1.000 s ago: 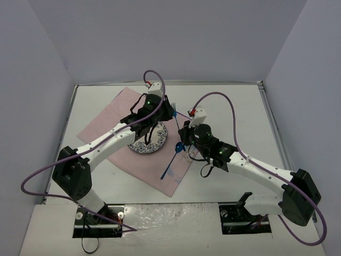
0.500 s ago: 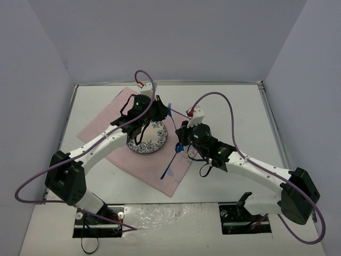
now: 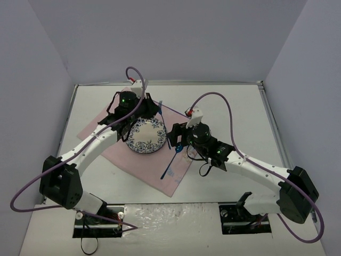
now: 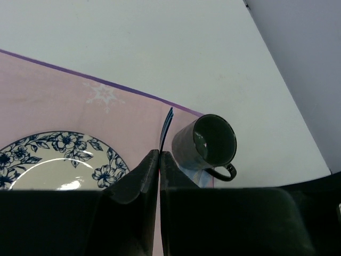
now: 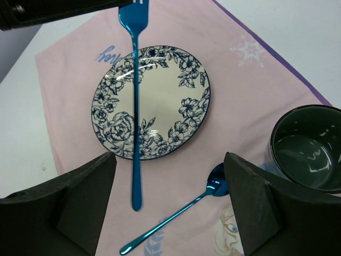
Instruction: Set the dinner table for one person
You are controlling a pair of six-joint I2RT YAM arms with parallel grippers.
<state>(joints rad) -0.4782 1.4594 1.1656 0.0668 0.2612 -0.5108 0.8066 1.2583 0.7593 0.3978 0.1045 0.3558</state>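
The white dinner table [image 3: 240, 106] carries a pink cloth [image 3: 128, 160] with a blue-flowered plate [image 3: 146, 135] on it. My left gripper [image 3: 154, 110] is shut on the tine end of a blue fork [image 5: 136, 117]. The fork hangs above the plate, handle toward the near side. It shows edge-on between the shut jaws in the left wrist view [image 4: 167, 125]. My right gripper [image 5: 170, 178] is open and empty over a blue spoon [image 5: 176, 216] that lies on the cloth. A dark mug [image 5: 306, 146] stands on the cloth right of the plate.
The mug [image 4: 208, 141] sits at the cloth's purple-edged corner, its handle toward the bare table [image 4: 160, 42]. Grey walls enclose the table on three sides. The right arm's purple cable loops above the table behind the gripper.
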